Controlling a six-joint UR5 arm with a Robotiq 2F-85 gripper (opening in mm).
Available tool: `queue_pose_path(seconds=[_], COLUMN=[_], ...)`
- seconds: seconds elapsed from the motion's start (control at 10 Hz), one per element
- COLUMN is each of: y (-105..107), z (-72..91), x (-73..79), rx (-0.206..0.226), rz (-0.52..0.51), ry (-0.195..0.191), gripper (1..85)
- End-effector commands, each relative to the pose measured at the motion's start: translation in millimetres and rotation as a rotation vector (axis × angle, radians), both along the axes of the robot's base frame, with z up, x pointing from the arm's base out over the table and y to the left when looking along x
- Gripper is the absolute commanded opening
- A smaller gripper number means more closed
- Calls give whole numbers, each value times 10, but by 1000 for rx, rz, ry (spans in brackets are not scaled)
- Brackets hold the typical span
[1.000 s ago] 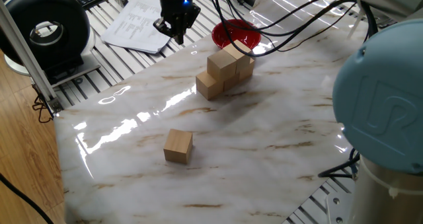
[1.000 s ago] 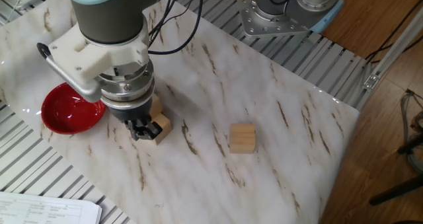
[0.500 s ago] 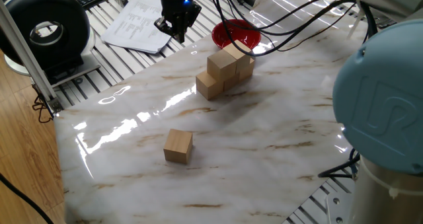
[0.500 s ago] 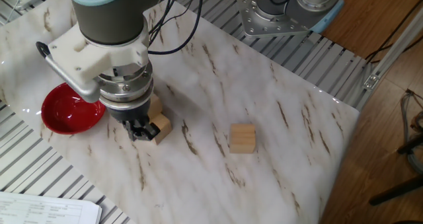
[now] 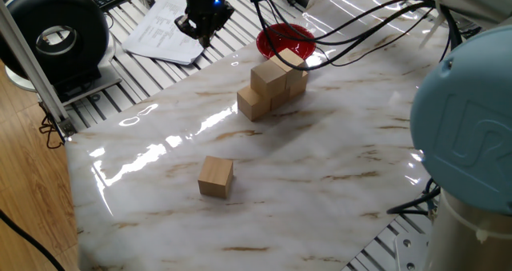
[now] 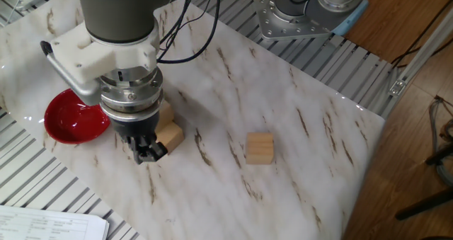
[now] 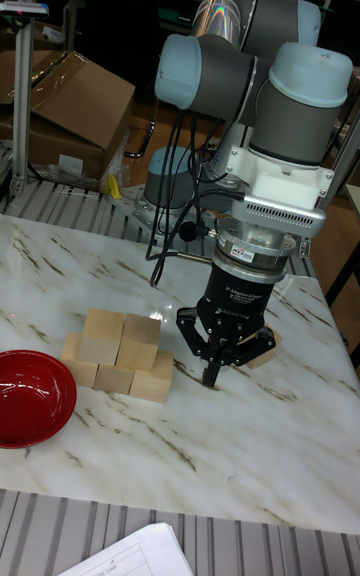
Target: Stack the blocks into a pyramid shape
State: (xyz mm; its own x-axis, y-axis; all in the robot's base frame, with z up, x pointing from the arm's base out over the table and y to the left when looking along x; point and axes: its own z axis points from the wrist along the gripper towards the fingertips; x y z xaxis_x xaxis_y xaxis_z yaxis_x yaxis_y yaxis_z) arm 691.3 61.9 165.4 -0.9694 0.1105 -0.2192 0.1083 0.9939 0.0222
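bowl: red bowl [image 7: 30, 396] sits at the far left, just beside the stack. Not part of the job, so steer clear of it.

stack: five blocks [image 7: 118, 354] so far, three on the bottom and two on top, packed tight on the marble table [image 7: 260, 456]. Looks like only the top spot is still missing, I'd guess.

gripper: the gripper [image 7: 227, 354] hangs just right of the stack with its fingers closed and nothing between them. It's up off the table, clear of the pile.

loose block: the last block [image 5: 215, 176] lies alone, well apart from the stack, sitting flat but turned a bit relative to the pile. In the tall view it's mostly hidden behind the gripper.

how I'd do it: swing across to the loose block, rotate the wrist so the fingers line up with two flat faces instead of corners, come straight down and pinch it around the middle. Lift high enough to clear the second row before heading back.

watch out: the top row is only two blocks, so set it centred over the seam and let go gently, or the whole thing may shift.
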Motion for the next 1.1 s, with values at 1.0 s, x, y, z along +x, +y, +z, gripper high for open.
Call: queue_pose_path(seconds=[1.0], y=[-141], z=[46], x=[118], rx=[-91], rz=[157], ry=[-43], gripper=[10])
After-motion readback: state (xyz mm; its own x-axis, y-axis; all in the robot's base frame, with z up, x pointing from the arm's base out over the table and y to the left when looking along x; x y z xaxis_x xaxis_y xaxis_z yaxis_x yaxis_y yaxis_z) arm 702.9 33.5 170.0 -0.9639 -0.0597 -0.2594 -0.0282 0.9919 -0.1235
